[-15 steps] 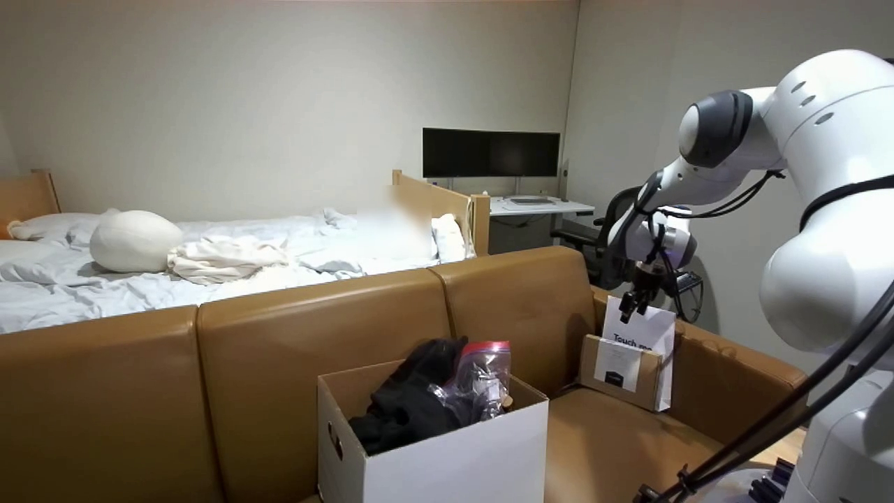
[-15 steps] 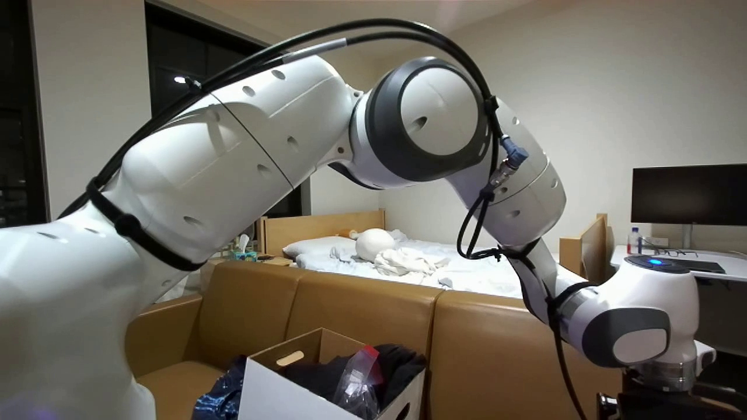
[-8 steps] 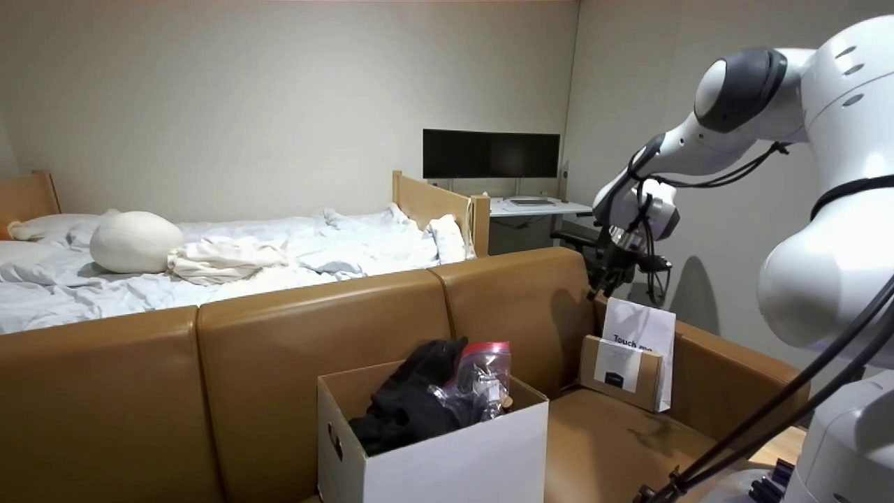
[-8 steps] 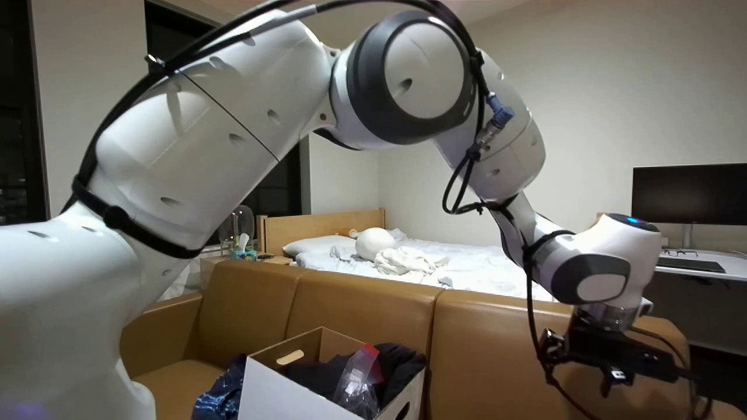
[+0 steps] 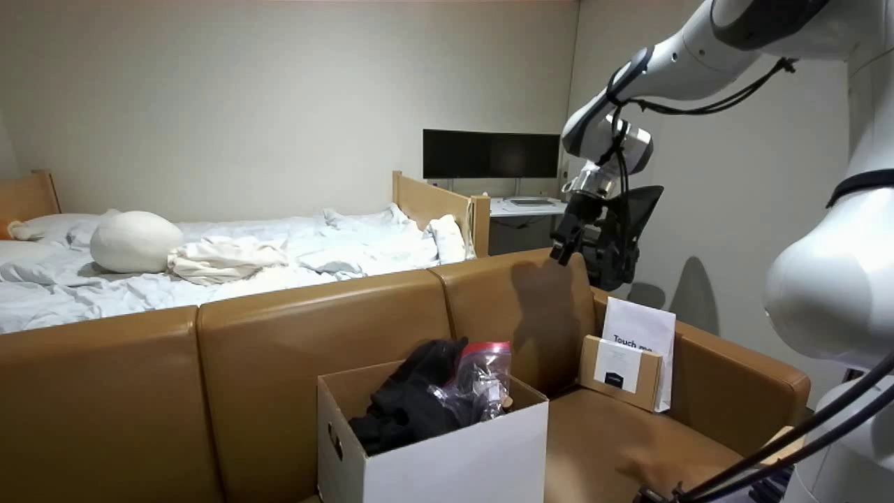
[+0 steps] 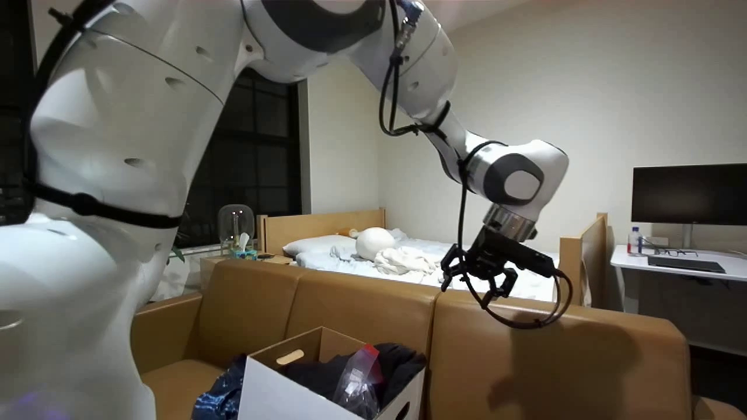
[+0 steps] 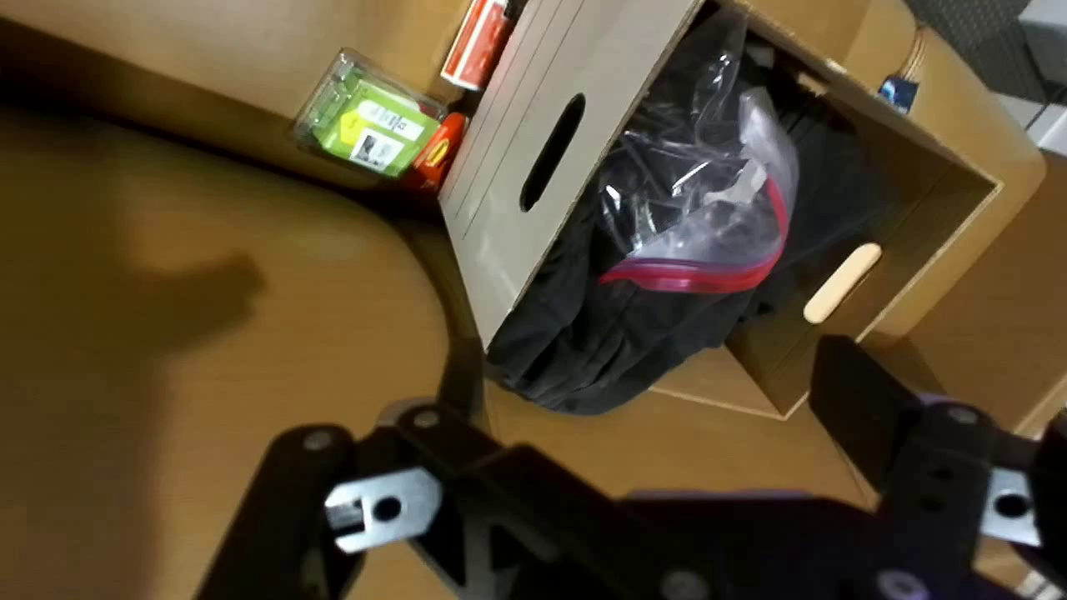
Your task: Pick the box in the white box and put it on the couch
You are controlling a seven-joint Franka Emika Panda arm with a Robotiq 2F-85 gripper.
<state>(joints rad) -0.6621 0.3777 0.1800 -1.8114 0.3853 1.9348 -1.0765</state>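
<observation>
The box (image 5: 618, 372), a small tan carton with a white label, stands on the couch seat by the armrest, leaning on a white box with black print. It is out of view elsewhere. The white box (image 5: 457, 457) is on the couch, holding dark cloth and a clear red-topped bag; it also shows in an exterior view (image 6: 292, 391) and the wrist view (image 7: 500, 225). The couch (image 5: 328, 321) shows in both exterior views (image 6: 367, 306). My gripper (image 5: 561, 258) is raised near the couch back, apart from everything. In the wrist view (image 7: 653, 364) its fingers stand wide apart with nothing between.
The white box with print (image 5: 639, 321) stands against the armrest (image 5: 740, 377). A dark blue shiny bag (image 6: 219, 394) lies beside the white carton. A green package (image 7: 379, 125) and red items (image 7: 479, 46) lie beside the carton. The bed (image 6: 327, 256) is behind the couch.
My gripper has risen and moved away from the armrest end, along the couch back toward the white carton. The box and the white carton have not moved.
</observation>
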